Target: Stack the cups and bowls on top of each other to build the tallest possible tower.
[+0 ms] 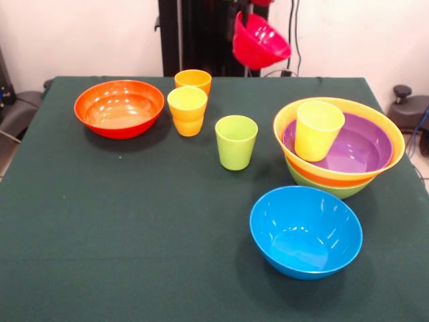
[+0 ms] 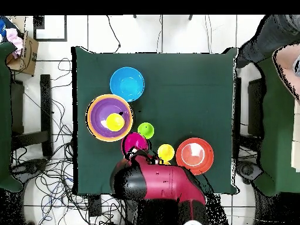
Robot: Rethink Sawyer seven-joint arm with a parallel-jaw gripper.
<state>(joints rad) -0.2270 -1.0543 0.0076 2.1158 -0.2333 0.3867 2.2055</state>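
Currently jaws shut on the rim of the small magenta bowl [image 1: 260,44], lifted tilted above the bench [image 1: 134,235] far edge, presumably heading for the tower [image 1: 338,147]: purple bowl nested in orange and green bowls, yellow cup [image 1: 318,129] inside. Blue bowl [image 1: 305,231], green cup [image 1: 236,141], red-orange bowl [image 1: 119,108] sit loose nearby

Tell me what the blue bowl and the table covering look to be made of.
Blue bowl: probably smooth, glossy plastic, judging by the bright highlights on its inner wall. Table covering: likely matte dark green cloth, with no shine and soft wrinkles.
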